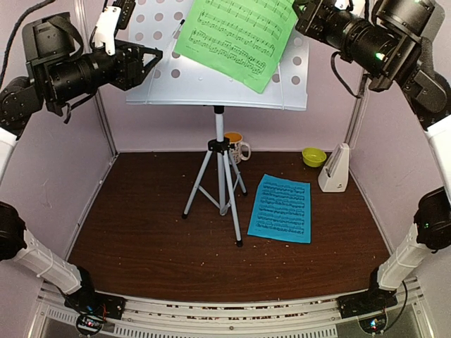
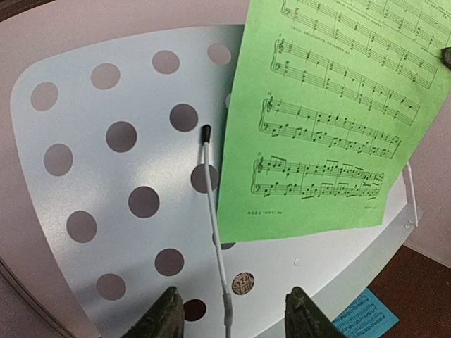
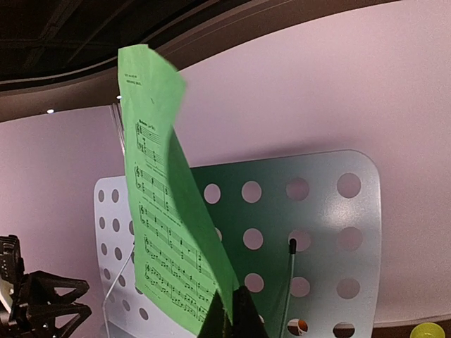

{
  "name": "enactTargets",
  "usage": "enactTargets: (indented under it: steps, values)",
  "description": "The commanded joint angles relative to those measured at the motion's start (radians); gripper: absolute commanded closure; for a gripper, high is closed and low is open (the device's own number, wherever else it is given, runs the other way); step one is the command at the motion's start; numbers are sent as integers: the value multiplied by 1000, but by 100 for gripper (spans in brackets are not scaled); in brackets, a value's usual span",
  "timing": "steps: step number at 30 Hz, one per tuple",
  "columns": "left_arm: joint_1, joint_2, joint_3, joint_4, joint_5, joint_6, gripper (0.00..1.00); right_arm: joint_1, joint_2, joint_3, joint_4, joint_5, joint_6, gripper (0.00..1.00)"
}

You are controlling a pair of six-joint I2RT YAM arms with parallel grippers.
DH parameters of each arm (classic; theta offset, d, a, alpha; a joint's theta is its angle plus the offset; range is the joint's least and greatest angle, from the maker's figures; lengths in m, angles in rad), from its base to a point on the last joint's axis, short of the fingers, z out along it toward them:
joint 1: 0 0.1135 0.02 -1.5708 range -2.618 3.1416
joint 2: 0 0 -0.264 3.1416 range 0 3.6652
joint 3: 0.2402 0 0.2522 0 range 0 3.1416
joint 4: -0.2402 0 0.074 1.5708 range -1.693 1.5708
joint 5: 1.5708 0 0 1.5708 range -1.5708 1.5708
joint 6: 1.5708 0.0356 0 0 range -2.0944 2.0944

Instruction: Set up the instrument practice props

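Left gripper [image 1: 153, 62] is up high by the camera with its fingers half open. It faces the left half of the music stand [image 1: 162, 81] and holds nothing. In the left wrist view a thin white retainer wire [image 2: 211, 204] with a black tip lies on the pale perforated desk above the fingertips.

Right gripper [image 1: 304, 17] is also raised, top right. Its fingers [image 3: 243, 317] are pressed together on the edge of the green music sheet [image 1: 236, 35]. The sheet hangs tilted and slightly curled in front of the desk's right half. Can't tell whether it touches the desk or the bottom ledge.

The stand is on a silver tripod [image 1: 222, 176], its legs splayed about mid-table. The table [image 1: 141, 232] is dark brown wood.

The blue music sheet [image 1: 282, 208] lies flat just right of the tripod feet, a little skewed. The white metronome [image 1: 335, 170] stands upright at back right close to the wall. The small green bowl [image 1: 313, 156] sits just left of it. A mug [image 1: 237, 146] sits behind the tripod by the back wall.

Plain pale lilac walls [image 1: 155, 127] enclose the table on three sides. A metal rail [image 1: 225, 320] runs along the near edge between the arm bases.
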Motion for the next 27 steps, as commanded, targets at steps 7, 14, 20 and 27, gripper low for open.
enactTargets:
  steps: [7, 14, 20, 27]
  values:
    - [62, 108, 112, 9, 26, 57, 59, -4, 6, -13, 46, 45, -85, 100]
    - [79, 145, 140, 12, 0, 73, 63, -5, 11, -28, 73, 53, -109, 100]
    - [79, 146, 133, 32, -27, 93, 76, -4, 20, -28, 85, 59, -122, 100]
    - [79, 67, -11, 197, -32, 105, 100, -5, 16, -45, 94, 78, -141, 100]
